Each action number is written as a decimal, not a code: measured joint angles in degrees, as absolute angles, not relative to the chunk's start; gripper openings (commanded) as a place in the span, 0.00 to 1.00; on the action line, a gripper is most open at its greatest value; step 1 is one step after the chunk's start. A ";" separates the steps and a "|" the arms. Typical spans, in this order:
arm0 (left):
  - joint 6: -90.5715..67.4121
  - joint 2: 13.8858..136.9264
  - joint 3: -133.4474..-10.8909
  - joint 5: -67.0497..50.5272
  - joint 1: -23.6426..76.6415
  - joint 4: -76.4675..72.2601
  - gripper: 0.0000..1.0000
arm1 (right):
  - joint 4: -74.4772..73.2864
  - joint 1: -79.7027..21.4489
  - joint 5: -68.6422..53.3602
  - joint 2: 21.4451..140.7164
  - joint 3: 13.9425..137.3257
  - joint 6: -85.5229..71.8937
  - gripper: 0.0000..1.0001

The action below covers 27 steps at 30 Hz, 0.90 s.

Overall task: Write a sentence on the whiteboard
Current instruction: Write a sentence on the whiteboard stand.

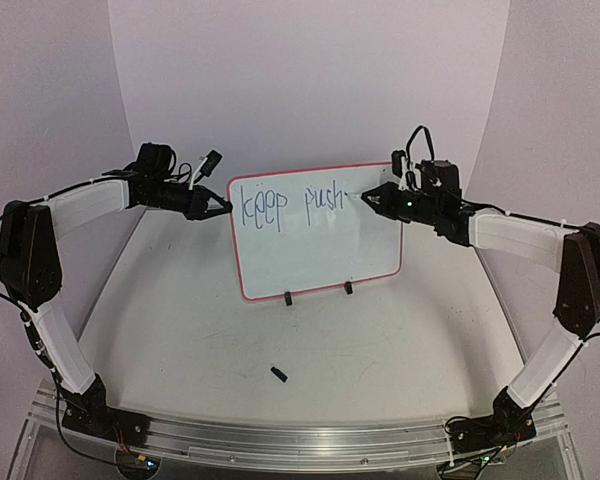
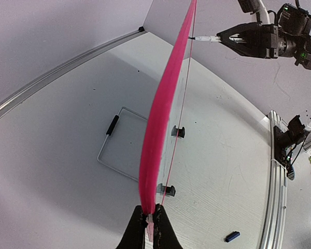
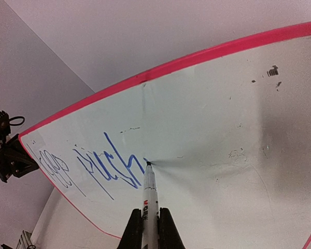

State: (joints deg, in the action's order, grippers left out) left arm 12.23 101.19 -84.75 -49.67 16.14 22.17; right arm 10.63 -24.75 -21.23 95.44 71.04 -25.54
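The whiteboard (image 1: 320, 240) stands upright on two black clip feet, its face toward the arms, with a pink-red rim (image 2: 158, 124). Blue lettering (image 1: 285, 203) along its top reads "keep push"; the right wrist view shows the same strokes (image 3: 101, 166). My left gripper (image 1: 220, 207) is shut on the board's left edge (image 2: 150, 218). At the board's upper right, my right gripper (image 1: 368, 198) is shut on a white marker (image 3: 150, 199). The marker tip touches the board just right of the last letter.
A small dark blue marker cap (image 1: 278, 374) lies on the white table in front of the board. Behind the board a thin wire stand (image 2: 116, 140) lies flat. A metal rail (image 1: 300, 440) runs along the near table edge between the arm bases.
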 measured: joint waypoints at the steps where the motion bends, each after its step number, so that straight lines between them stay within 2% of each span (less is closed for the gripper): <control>1: 12.23 101.19 -84.75 -49.67 16.14 22.17 0.00 | 10.73 -24.74 -21.21 95.44 70.84 -25.57 0.00; 9: 12.23 101.19 -84.99 -49.41 16.18 22.54 0.00 | 10.40 -24.73 -21.41 95.44 67.45 -25.82 0.00; 27: 12.25 101.19 -85.03 -49.34 16.25 22.61 0.00 | 10.57 -24.71 -23.59 93.25 69.95 -25.54 0.00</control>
State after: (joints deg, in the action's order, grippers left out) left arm 12.25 101.19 -85.03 -49.34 16.25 22.61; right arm 10.57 -24.71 -23.59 93.25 69.95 -25.54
